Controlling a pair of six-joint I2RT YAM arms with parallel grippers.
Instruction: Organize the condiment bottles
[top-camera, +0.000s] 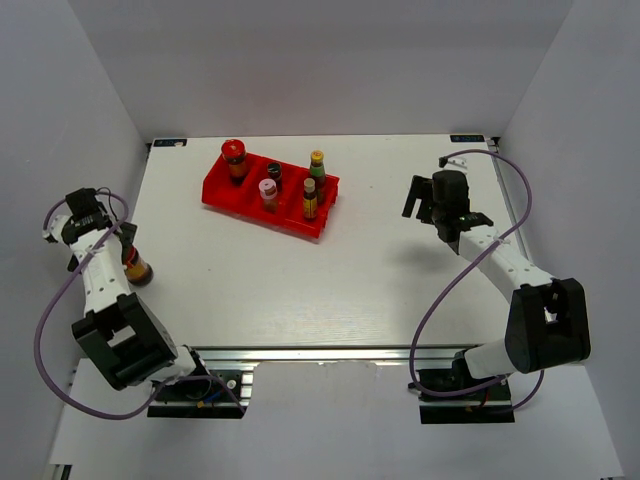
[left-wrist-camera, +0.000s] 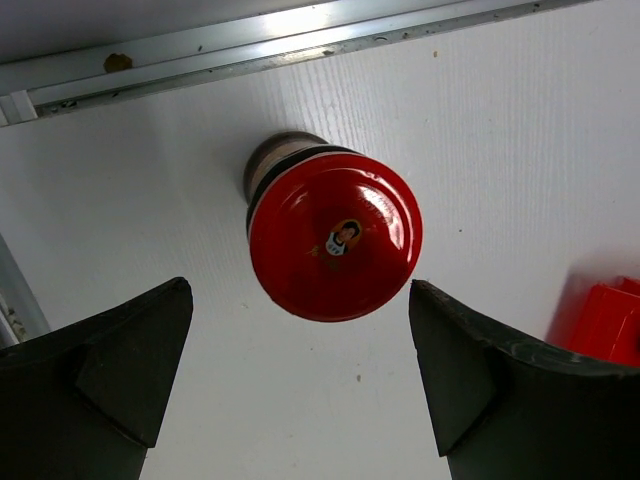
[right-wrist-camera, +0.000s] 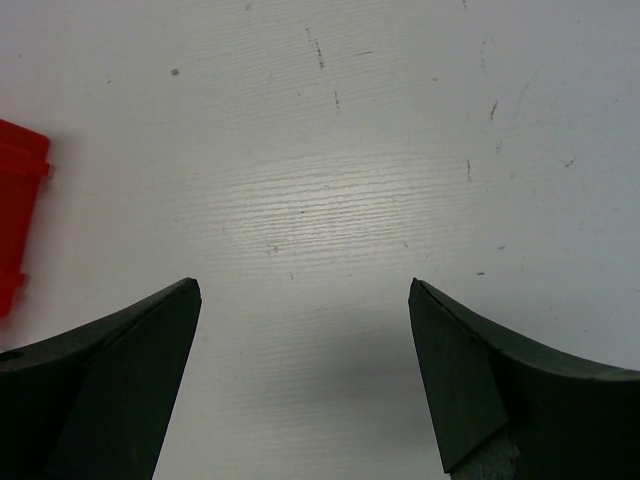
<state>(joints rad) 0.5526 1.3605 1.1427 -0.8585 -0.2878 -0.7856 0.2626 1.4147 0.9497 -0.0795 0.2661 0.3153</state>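
L tool (left-wrist-camera: 300, 286) spread, red-lidded jar (left-wrist-camera: 335, 236) just ahead, R tool (right-wrist-camera: 303, 286) spread over table (right-wrist-camera: 350, 150)

Top external: high above and behind the arm bases, facing down and forward; far enough to hold the whole white wood-grain table (top-camera: 330, 280).
Left wrist: close, looking almost straight down on the squat red-lidded brown jar (left-wrist-camera: 335, 235) at the table's 9 o'clock edge.
Right wrist: close, facing down at the tabletop toward 2 o'clock.
Shared: all three views catch the red three-compartment plastic tray (top-camera: 215, 192); each wrist view shows only a corner of it at the frame's edge.
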